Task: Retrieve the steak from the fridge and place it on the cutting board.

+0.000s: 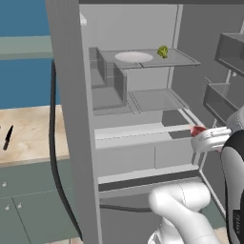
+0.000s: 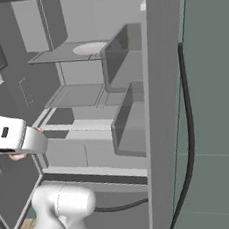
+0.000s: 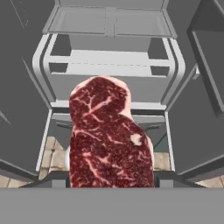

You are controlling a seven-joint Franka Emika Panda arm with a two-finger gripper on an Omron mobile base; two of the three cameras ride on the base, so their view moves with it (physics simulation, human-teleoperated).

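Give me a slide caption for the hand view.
Marbled steak held in the gripper, facing the open fridge with its clear shelves and drawers.

Two base cameras look forward and slightly down into the open fridge (image 1: 143,119) from close range: the left one stands off its left side, also taking in the bench (image 1: 28,133) beside it; the right one faces the same shelves (image 2: 79,96) from the opposite side. Both share the fridge interior and drawers. The hand camera looks along the pincer (image 3: 112,175), nearest of all, at the lower shelves.
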